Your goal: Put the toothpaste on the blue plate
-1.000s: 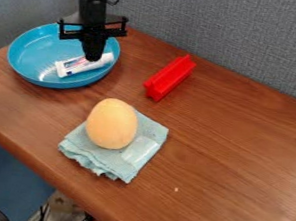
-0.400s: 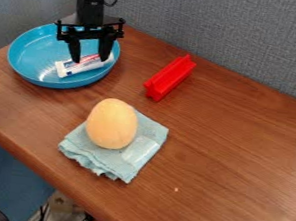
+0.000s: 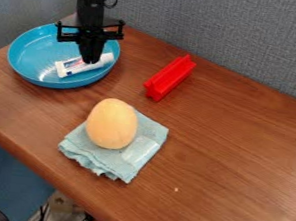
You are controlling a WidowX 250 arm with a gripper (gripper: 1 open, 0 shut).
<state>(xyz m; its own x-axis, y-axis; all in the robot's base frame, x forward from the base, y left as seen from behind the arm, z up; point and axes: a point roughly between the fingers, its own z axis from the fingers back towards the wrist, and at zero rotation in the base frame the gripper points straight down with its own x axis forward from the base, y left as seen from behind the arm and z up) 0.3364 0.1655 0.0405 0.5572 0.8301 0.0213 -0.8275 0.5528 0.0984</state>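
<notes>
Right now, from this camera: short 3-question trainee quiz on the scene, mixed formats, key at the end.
1. True or false: the toothpaste lies inside the blue plate.
2. What sits on the folded cloth? A) red block B) orange egg-shaped object C) toothpaste
3. Fill in: the gripper hangs over the ____.

Key
1. True
2. B: the orange egg-shaped object; the red block lies on the bare table.
3. Blue plate

The arm is black all over, a narrow boxy column with blocky segments stacked one on another. A short black crossbar juts to either side near its lower end, and beneath it the claw [image 3: 89,54] ends in two slim dark fingers [image 3: 81,55].
</notes>
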